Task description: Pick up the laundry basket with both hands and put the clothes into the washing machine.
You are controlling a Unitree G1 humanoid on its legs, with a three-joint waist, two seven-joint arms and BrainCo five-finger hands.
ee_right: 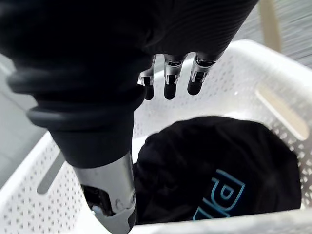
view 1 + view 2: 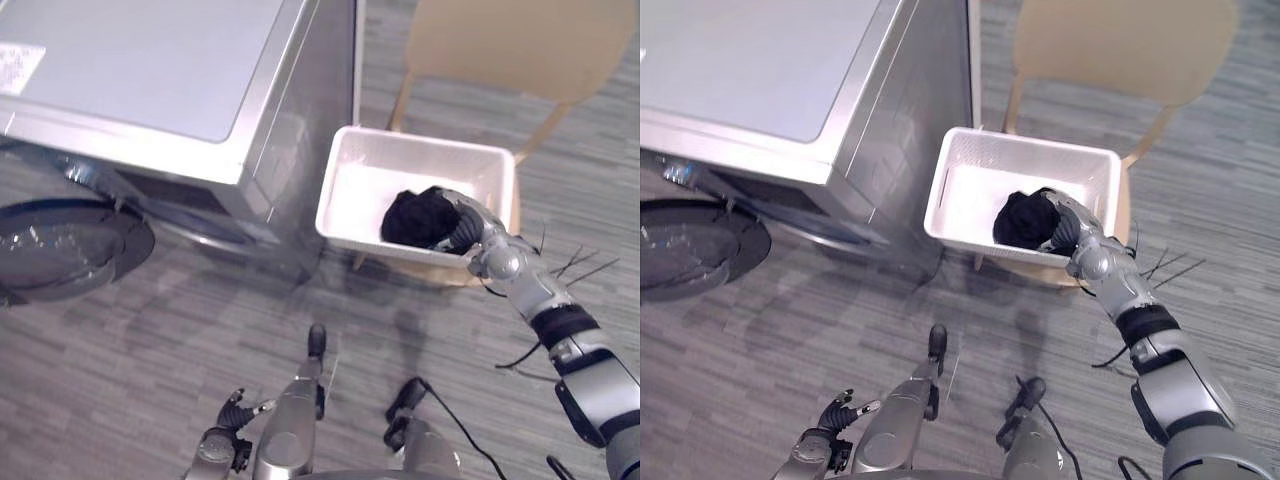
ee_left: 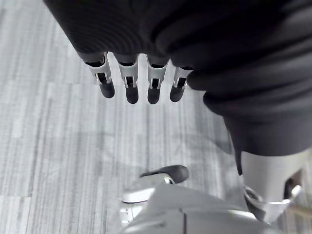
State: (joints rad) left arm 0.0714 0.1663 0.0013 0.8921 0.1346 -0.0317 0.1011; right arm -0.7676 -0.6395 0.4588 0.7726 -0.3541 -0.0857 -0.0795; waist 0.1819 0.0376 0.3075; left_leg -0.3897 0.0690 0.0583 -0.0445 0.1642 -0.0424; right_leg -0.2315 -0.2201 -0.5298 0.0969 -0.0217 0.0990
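A white perforated laundry basket [image 2: 420, 150] rests on a light wooden chair to the right of the washing machine [image 2: 150, 80]. A black garment [image 2: 412, 218] with blue print lies bunched in the basket's near right corner. My right hand [image 2: 468, 228] reaches over the near rim and sits against the garment. In the right wrist view its fingers [image 1: 168, 80] are straight and hover above the black garment [image 1: 219, 165], so the hand is open. My left hand [image 2: 225, 432] hangs low over the floor at the bottom left, open and holding nothing, fingers [image 3: 131, 83] straight.
The washing machine's round door [image 2: 70, 245] stands open at the far left, low to the floor. The wooden chair's back [image 2: 520, 40] rises behind the basket. Grey plank flooring [image 2: 200, 340] lies between me and the machine.
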